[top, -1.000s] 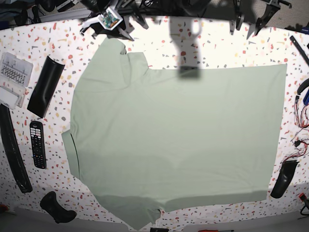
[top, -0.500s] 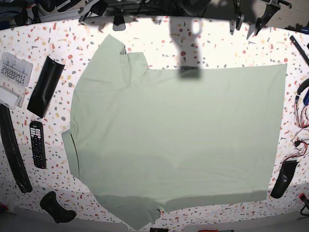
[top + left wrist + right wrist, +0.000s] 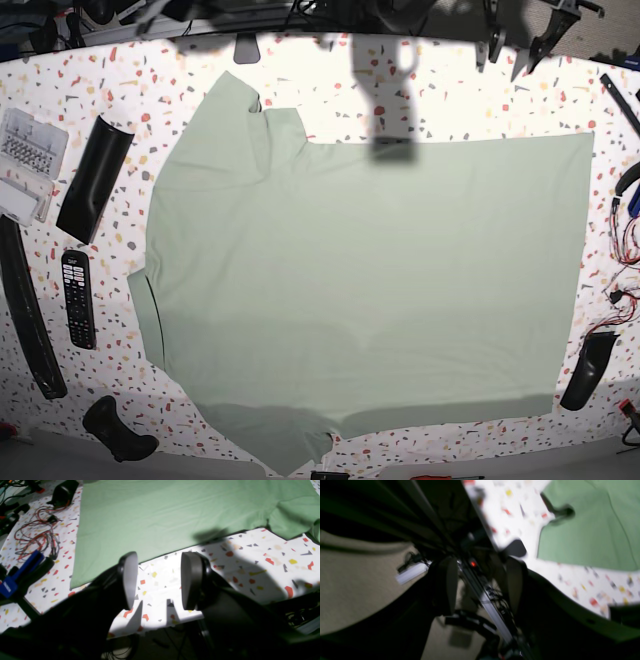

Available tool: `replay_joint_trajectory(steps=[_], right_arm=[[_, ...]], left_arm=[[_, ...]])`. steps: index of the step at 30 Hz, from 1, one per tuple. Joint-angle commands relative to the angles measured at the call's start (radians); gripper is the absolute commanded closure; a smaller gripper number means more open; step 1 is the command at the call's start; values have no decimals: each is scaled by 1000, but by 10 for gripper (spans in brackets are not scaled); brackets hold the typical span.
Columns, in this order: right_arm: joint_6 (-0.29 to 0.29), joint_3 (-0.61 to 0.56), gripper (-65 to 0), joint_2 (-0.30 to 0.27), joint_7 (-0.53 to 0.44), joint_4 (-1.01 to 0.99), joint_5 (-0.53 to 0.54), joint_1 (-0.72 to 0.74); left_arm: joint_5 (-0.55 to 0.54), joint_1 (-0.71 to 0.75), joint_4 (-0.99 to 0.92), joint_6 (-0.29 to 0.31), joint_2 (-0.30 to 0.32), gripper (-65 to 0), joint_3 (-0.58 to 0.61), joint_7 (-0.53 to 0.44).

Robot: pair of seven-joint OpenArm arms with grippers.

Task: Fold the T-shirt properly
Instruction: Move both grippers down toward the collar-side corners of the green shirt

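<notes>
The T-shirt [image 3: 370, 290] lies spread flat across the speckled table [image 3: 100, 100], its collar end toward the remote [image 3: 78, 298]. The left gripper [image 3: 159, 580] hangs over the table's edge just beside the shirt's side, jaws spread and empty. The right gripper [image 3: 481, 585] is past the table's edge, jaws likewise apart, holding nothing

The right wrist view is smeared throughout: the right gripper [image 3: 480, 585] shows only as two dark blurred pads, and the clutter behind it cannot be told. The T-shirt [image 3: 370, 290] runs off the bottom edge of the base view, and off the top and right edges of the left wrist view. Both arms show at the top edge of the base view.
</notes>
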State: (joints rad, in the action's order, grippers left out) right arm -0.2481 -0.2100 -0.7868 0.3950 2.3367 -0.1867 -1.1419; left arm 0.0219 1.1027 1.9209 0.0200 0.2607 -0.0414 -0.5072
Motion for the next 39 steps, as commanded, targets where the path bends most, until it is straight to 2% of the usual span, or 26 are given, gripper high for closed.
replay_joint_trajectory(steps=[1, 7, 8, 13, 16, 18, 20, 21, 26, 29, 32, 34, 36, 39], right_arm=[[18, 33, -306, -8, -5, 19, 6, -17], [26, 194, -306, -8, -58, 19, 85, -55], [46, 211, -306, -8, -66, 19, 90, -52], [300, 289, -306, 0, -69, 19, 82, 18], [396, 309, -306, 24, 1, 19, 48, 74], [415, 309, -306, 33, 4, 19, 21, 103], [415, 308, -306, 39, 6, 19, -21, 120], [415, 308, -306, 39, 10, 19, -48, 119], [414, 308, -306, 39, 139, 19, -203, 108], [412, 308, -306, 13, 164, 19, -235, 108], [410, 308, -306, -27, 174, 19, -233, 108], [358, 308, -306, -49, 219, 19, -233, 108], [246, 308, -306, -60, 273, 19, -220, 108], [108, 308, -306, -60, 282, 19, -167, 108]], left_arm=[[-5, 16, 17, -5, 3, -256, -3, -29], [-5, 16, 17, -5, 3, -256, -3, -29], [-5, 16, 17, -4, 3, -256, -3, -29], [-5, 4, 17, -5, 3, -256, -3, -29], [-4, -22, 17, -4, 3, -256, -3, 33], [-4, -56, 17, -4, 3, -256, -3, 167], [-3, -98, 17, -5, 6, -256, -3, 282], [1, -120, 17, -5, 6, -256, -3, 307], [99, -188, 17, -4, 10, -256, -3, 309], [220, -220, 17, -5, 48, -256, -3, 309], [423, -244, 17, -5, 114, -256, -3, 313], [568, -256, 17, -5, 153, -253, -3, 314], [652, -272, 17, -5, 172, -253, -3, 330], [731, -315, 17, -5, 175, -253, -3, 419]])
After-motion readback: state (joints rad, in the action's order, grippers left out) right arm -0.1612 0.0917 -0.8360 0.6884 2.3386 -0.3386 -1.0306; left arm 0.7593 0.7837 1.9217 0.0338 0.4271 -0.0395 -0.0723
